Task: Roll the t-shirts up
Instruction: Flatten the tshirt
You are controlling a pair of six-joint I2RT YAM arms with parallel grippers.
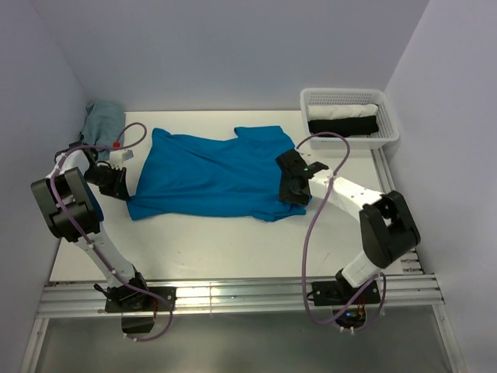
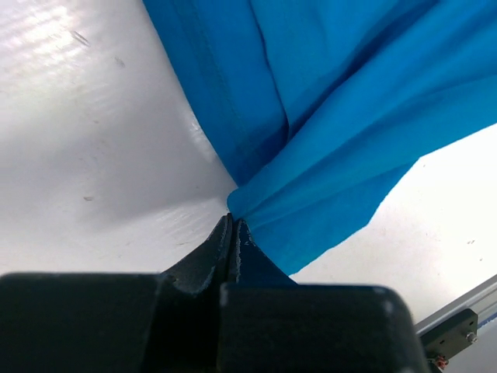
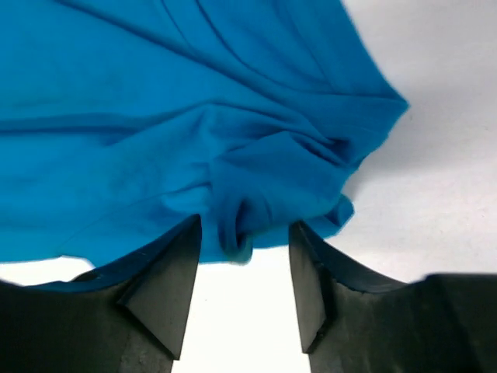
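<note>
A blue t-shirt (image 1: 213, 175) is lying spread across the middle of a white table (image 1: 233, 249), which pale walls (image 1: 233, 47) are enclosing. At the shirt's left edge, the left gripper (image 2: 233, 225) is pinching fabric between fingers pressed together. At center right, the right gripper (image 3: 245, 233) is holding its fingers spread around the shirt's bunched edge. A white mesh basket (image 1: 388, 128) is sitting at upper right.
</note>
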